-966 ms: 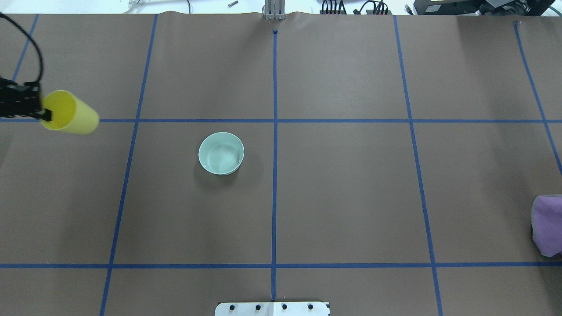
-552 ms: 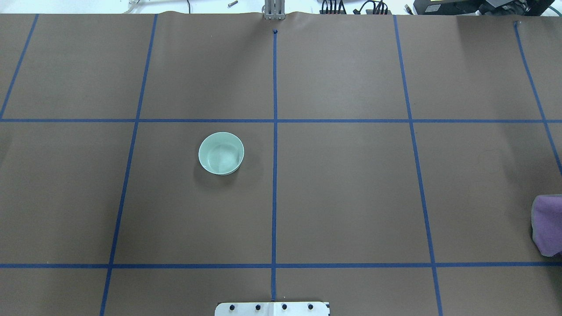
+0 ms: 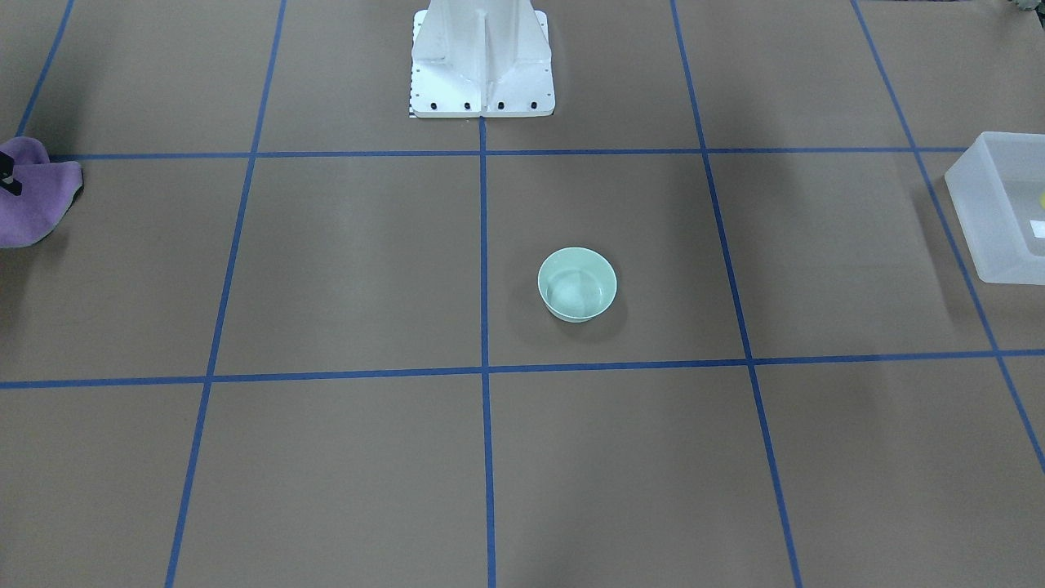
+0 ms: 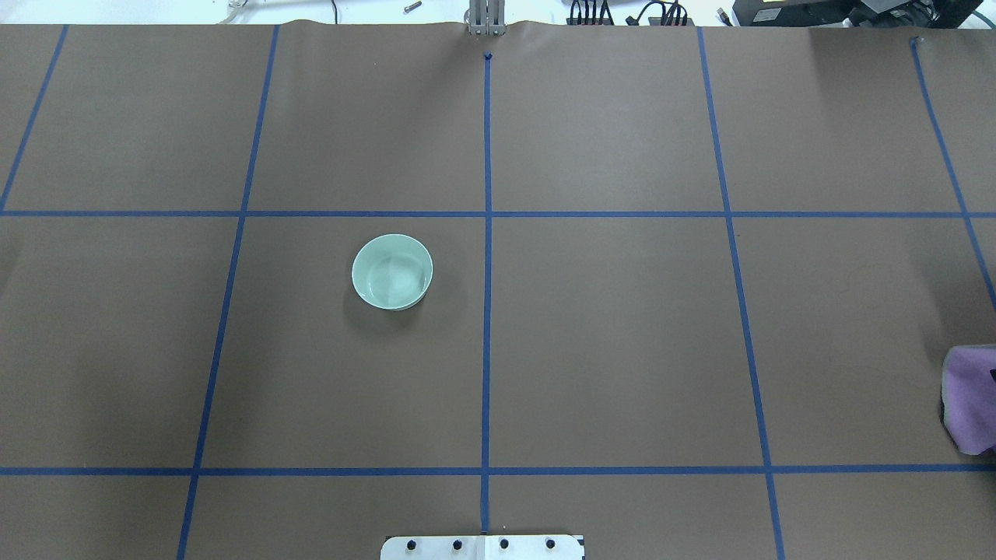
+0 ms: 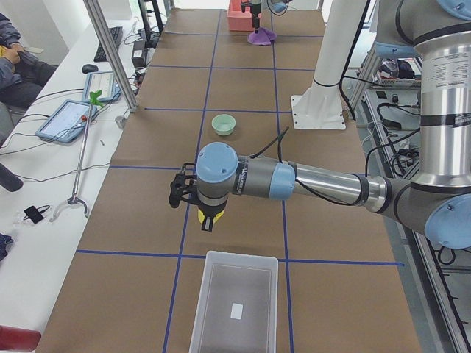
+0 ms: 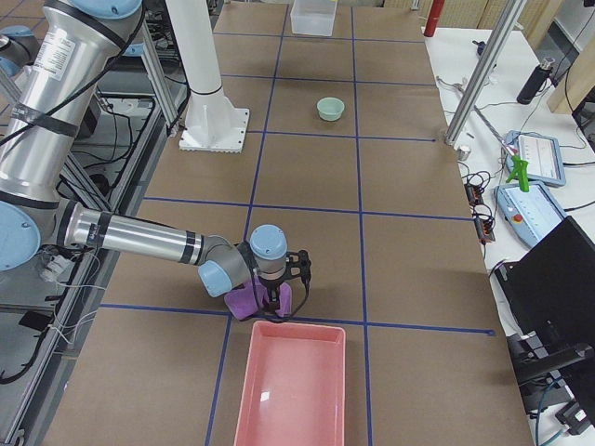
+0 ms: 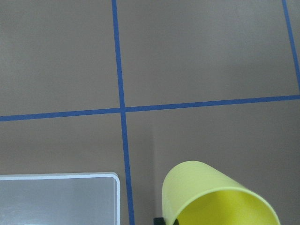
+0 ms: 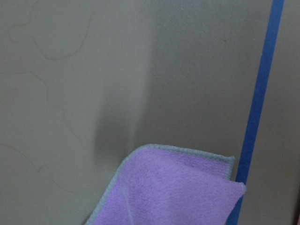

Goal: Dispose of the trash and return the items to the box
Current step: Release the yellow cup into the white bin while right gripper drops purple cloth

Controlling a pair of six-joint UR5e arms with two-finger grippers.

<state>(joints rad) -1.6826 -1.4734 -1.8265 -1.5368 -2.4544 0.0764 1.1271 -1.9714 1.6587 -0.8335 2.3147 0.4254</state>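
Nearest in the exterior left view lay the translucent box (image 5: 221,301), empty but for its small white label (image 5: 236,311). Just beyond its far wall hung the left gripper (image 5: 208,223), its jaws clamped on the rim of the yellow cup (image 7: 206,192), which was carried on its side above the brown table (image 4: 622,311) and not yet over the box. Farther along, the mint-green bowl (image 4: 392,271) stood upright and alone near the table's middle, well apart from both arms. At the far end the right gripper (image 6: 279,302) was still open over a purple cloth (image 6: 244,302), just beside a pink bin (image 6: 290,390).

The likeliest failure was a release short of the box. The wrist view showed only the box's corner off to one side of the cup, so letting go there would probably have dropped the cup on the table or against the wall, and a tapered cup on its side would likely roll away. The hold on one thin rim also looked liable to slip or swing.

A second before, the overhead view had shown the cup and left gripper at its left edge. Both had since left that view, while the bowl had not moved. A dark finger had appeared against the cloth.
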